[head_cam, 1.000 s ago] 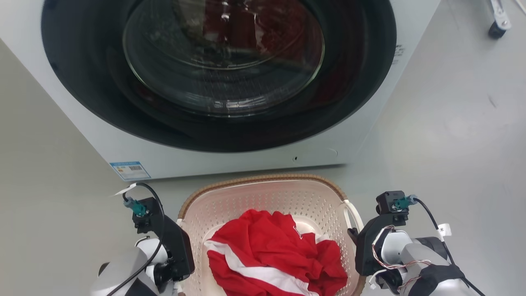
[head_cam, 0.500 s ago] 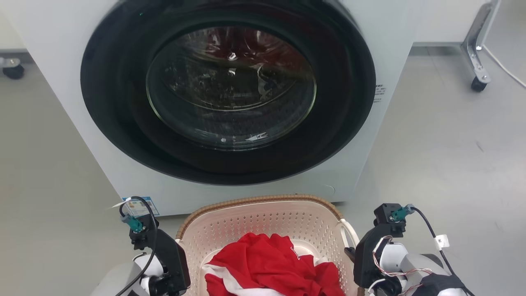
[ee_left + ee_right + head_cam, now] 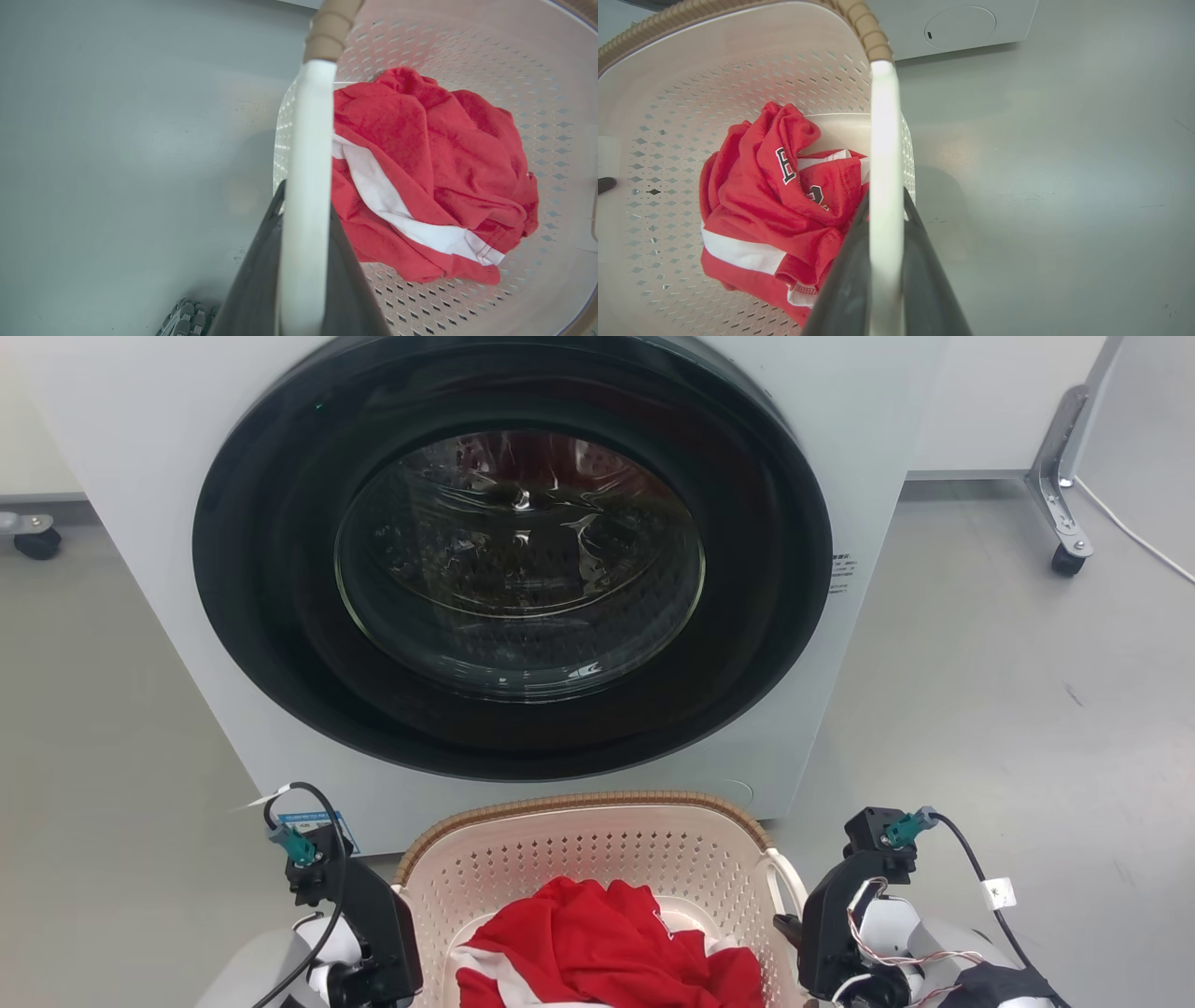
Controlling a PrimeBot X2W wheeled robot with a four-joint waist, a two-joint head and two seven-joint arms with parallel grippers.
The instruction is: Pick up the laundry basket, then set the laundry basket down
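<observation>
The laundry basket (image 3: 579, 802) is cream-white and perforated with a brown woven rim, and sits at the bottom centre of the head view, just in front of the washer. A red and white garment (image 3: 607, 943) lies crumpled inside it. My left gripper (image 3: 392, 933) is at the basket's left side. In the left wrist view, my left gripper (image 3: 306, 205) is shut on the white side handle (image 3: 308, 140). My right gripper (image 3: 812, 933) is at the right side. In the right wrist view, my right gripper (image 3: 886, 200) is shut on the other white handle (image 3: 883, 130).
A white front-loading washer (image 3: 140, 523) with a dark round door (image 3: 513, 560) rises directly behind the basket. Grey floor (image 3: 1008, 691) spreads to both sides. A metal leg on a caster (image 3: 1060, 513) stands at the far right and another caster (image 3: 33, 537) at the far left.
The head camera has shifted, so more of the washer and the far floor shows. The basket's far rim now overlaps the washer's lower front. Both grippers stay shut on the handles.
</observation>
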